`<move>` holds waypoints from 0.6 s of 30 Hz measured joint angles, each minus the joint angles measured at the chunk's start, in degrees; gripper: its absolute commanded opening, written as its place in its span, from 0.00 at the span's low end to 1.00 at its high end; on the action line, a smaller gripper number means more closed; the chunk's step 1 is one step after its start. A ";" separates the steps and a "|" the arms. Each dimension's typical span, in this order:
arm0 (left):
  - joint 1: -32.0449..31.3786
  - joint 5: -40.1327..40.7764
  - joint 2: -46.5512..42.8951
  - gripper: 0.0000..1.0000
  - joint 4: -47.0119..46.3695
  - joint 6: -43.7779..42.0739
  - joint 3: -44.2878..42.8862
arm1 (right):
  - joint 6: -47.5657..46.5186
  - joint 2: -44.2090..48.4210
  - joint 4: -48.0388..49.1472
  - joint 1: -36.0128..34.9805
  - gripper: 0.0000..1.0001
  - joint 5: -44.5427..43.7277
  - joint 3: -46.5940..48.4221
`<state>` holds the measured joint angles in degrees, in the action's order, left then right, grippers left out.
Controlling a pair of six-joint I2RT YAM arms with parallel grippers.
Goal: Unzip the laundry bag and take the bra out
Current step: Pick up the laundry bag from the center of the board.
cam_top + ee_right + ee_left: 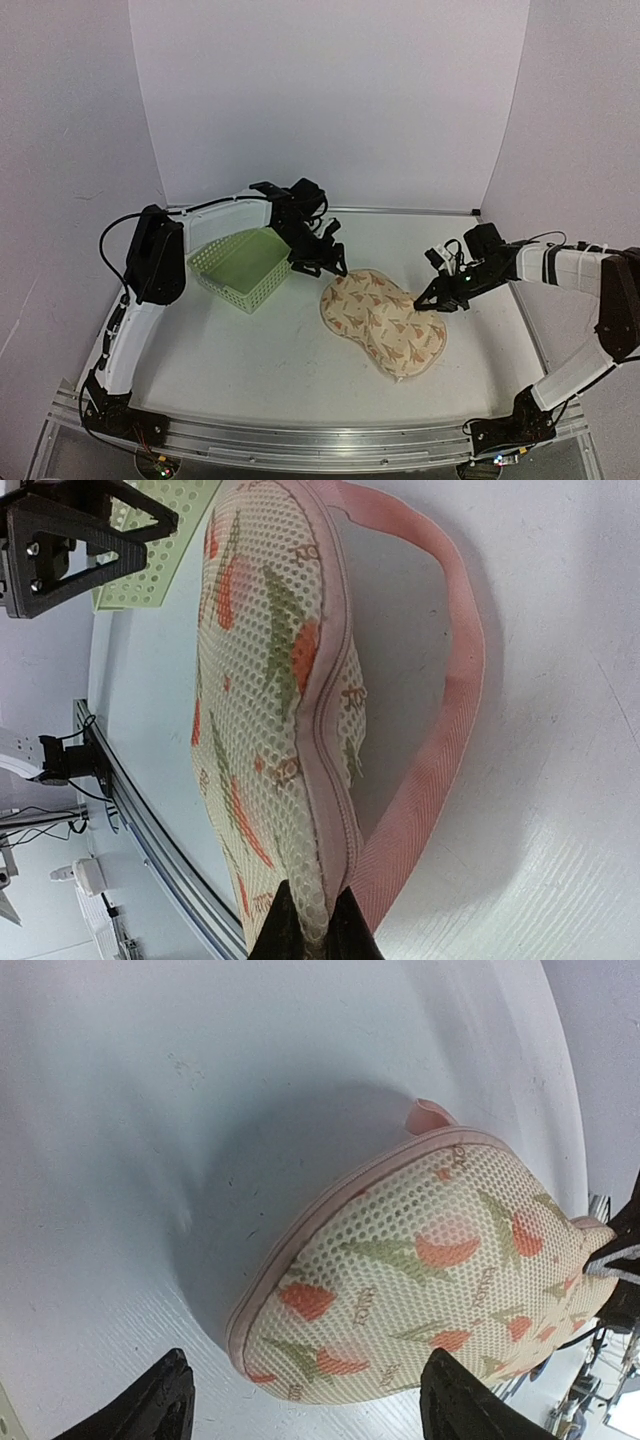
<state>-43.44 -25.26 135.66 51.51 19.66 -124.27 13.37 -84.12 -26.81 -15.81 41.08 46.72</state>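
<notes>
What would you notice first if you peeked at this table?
The flowery laundry bag lies in the middle of the white table. The right gripper pinches its right edge, near the pink strap. The left gripper hangs open over the bag's other end, beside a light green basket.

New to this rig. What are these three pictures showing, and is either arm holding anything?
Two robot arms are bolted at the near edge of a white table. The overhead picture looks down from behind them. The other two come from cameras on the wrists.

On the table lie a green basket and a padded mesh laundry bag with a pink strap.

The left gripper hangs open at the bag's far end, touching nothing: its fingers stand apart, clear of the bag.

The right gripper is shut on the bag's pink seam.
</notes>
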 measured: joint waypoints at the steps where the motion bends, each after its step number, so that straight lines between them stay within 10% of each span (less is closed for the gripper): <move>1: 0.00 0.39 -0.61 0.82 -0.63 0.63 0.48 | 0.79 0.48 0.00 0.00 0.00 -0.07 0.00; 18: -0.11 -9.51 -25.24 0.89 -32.09 19.82 37.79 | 24.92 2.93 16.02 0.00 0.00 3.34 0.00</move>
<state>-43.55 -34.76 110.41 19.42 39.48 -86.48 38.28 -81.19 -10.79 -15.81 44.42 46.72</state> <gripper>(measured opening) 0.882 0.068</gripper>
